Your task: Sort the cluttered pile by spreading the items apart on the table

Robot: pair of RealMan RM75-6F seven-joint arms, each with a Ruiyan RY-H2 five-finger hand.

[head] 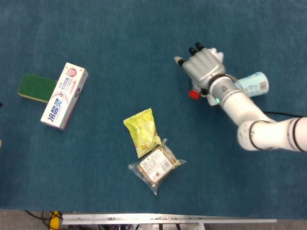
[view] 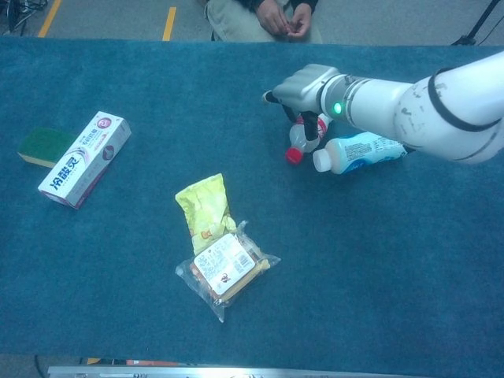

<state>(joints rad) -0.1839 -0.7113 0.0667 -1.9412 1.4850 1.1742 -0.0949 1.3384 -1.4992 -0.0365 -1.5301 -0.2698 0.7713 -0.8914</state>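
Chest view: the red-capped cola bottle (view: 302,138) is gripped by the fingers of the right hand (view: 305,87), cap pointing toward the robot, just beside the white bottle (view: 358,150). Open blue surface (view: 157,79) is seen to its left. The left hand is not seen.
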